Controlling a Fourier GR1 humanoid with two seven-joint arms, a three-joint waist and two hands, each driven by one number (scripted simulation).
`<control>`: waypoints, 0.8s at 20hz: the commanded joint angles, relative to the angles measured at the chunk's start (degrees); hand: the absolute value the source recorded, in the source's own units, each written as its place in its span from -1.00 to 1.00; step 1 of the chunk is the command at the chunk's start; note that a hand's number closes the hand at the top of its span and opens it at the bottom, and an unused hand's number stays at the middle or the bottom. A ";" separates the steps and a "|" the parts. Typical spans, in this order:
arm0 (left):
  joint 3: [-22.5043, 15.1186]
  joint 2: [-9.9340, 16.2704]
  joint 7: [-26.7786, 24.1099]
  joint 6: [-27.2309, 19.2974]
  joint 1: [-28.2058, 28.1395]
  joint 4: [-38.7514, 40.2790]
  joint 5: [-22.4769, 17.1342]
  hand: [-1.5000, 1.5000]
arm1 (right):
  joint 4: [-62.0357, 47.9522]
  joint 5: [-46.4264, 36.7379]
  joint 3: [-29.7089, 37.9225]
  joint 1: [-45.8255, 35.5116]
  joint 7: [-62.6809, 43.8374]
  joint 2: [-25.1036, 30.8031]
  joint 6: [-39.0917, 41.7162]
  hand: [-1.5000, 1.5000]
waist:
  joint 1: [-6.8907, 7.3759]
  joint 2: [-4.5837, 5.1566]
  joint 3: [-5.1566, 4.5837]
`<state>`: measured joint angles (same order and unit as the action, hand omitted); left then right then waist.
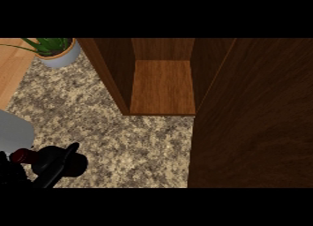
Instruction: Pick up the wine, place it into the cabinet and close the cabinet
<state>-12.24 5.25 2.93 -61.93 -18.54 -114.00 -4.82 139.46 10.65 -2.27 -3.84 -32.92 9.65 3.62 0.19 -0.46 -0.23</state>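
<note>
The wine bottle (pixel 49 158) is dark with a red cap and shows at the lower left, its neck pointing left. My left hand (pixel 4 173) is curled round it: the thumb (pixel 62 162) crosses the bottle's body and the fingers show beside the cap. A grey forearm (pixel 9 130) comes in from the left edge above it. The wooden cabinet (pixel 162 86) stands open at the top middle, with a bare shelf inside. Its dark door (pixel 256 114) is swung out and fills the right side. My right hand does not show.
A potted green plant (pixel 57 54) stands at the top left on the speckled stone counter (pixel 126 137). A light wooden surface (pixel 5 70) borders the counter at the far left. The cabinet's left wall (pixel 106 75) juts forward.
</note>
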 commanded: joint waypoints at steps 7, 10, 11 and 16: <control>6.51 -5.18 -21.78 12.64 -1.82 12.51 -17.02 -1.00 | 11.32 4.83 -0.44 4.95 -3.72 -0.91 0.52 -1.00 | -0.45 0.12 0.11; 9.17 -5.21 -27.12 17.97 -2.86 16.05 -20.30 -1.00 | 7.51 2.67 -1.17 4.23 -0.66 -2.03 1.31 -1.00 | -0.11 0.26 0.15; 10.69 -5.21 -29.28 20.18 -0.89 19.93 -21.84 -1.00 | 9.51 5.02 0.45 1.69 -5.24 -0.17 0.61 -1.00 | -0.28 0.23 0.09; 12.37 -5.24 -28.38 21.47 1.96 22.82 -22.25 -1.00 | 7.95 8.18 4.11 3.96 -1.55 0.22 3.67 -1.00 | -0.52 0.37 0.23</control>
<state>-1.45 0.22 -23.96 -42.27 -19.03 -94.57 -25.91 139.61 10.62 -1.92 -2.62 -32.31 8.80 5.91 -0.16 -0.17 -0.06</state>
